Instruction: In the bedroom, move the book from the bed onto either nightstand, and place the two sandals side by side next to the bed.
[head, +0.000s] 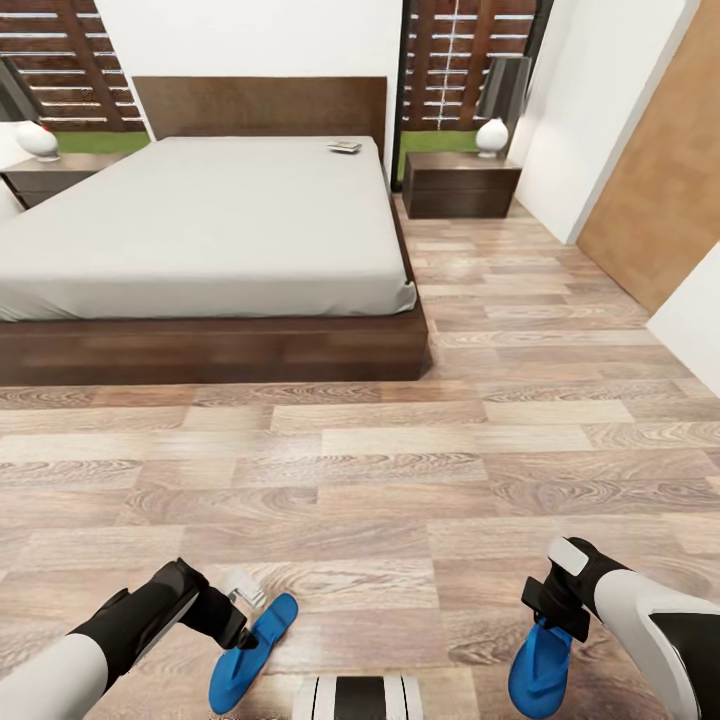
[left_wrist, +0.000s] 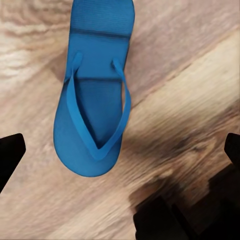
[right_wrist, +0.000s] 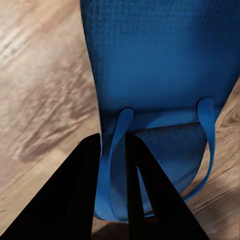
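Bedroom, head view. Wood-plank floor (head: 420, 470) in light brown runs from the robot to the bed.

Item 1: bed (head: 215, 345), low dark-brown platform with plain headboard and flat light-grey mattress, upper left of the head view.

Item 2: book (head: 345, 147), small and thin, lying flat on the mattress at its far right corner, near the headboard. Cover detail too small to read.

Item 3: right nightstand (head: 460, 185), dark-brown cabinet just beside the bed's head on its right; a lamp (head: 497, 110) with white base and dark shade stands on it.

Item 4: left nightstand (head: 55, 175), at the far left edge, partly cut off, carrying a second lamp (head: 28, 115) of the same kind.

Item 5: left sandal (head: 252, 652), bright blue flip-flop, flat on the floor, strap side up, well apart from the bed. Left end effector (head: 243, 597) hovers just above it; in the left wrist view its 2 dark fingers (left_wrist: 11, 157) stand wide apart at the picture's edges, holding nothing, the sandal (left_wrist: 96, 90) lying free below.

Item 6: right sandal (head: 540, 665), same blue, hanging toe-down from the right end effector (head: 555, 612) above the floor. In the right wrist view the 2 fingers (right_wrist: 75, 195) are closed on 1 strap of the sandal (right_wrist: 160, 65).

Item 7: white wall and brown door panel (head: 655, 190), right of the head view.
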